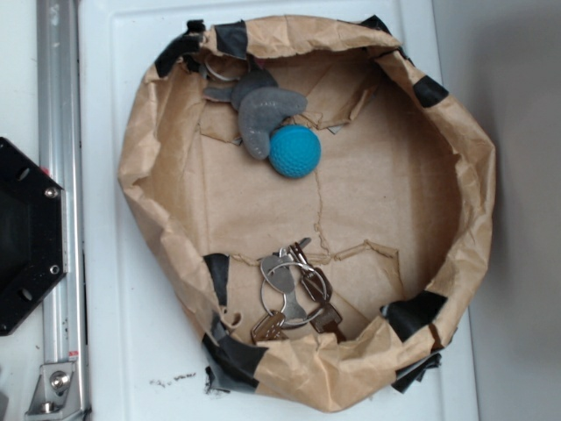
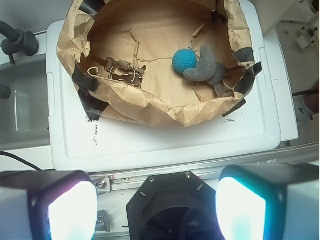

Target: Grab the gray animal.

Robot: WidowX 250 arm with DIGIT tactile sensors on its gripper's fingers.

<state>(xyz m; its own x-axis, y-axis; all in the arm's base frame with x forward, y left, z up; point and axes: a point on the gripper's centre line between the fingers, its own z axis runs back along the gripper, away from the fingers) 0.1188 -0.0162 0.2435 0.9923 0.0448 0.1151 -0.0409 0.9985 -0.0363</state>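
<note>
The gray animal [image 1: 260, 110] lies in the brown paper bowl [image 1: 140, 158] near its upper rim, touching the teal ball [image 1: 294, 151]. In the wrist view the gray animal [image 2: 205, 67] sits to the right of the teal ball [image 2: 184, 60], far ahead of me. My gripper [image 2: 157, 207] is open and empty, its two fingers wide apart at the bottom of the wrist view, above the black robot base and well short of the bowl. The gripper does not show in the exterior view.
Metal keys on rings [image 1: 294, 294] lie in the bowl's lower part, also in the wrist view [image 2: 120, 70]. The bowl stands on a white lid [image 1: 131, 333]. A metal rail [image 1: 61, 175] and the black robot base [image 1: 22, 237] are at the left.
</note>
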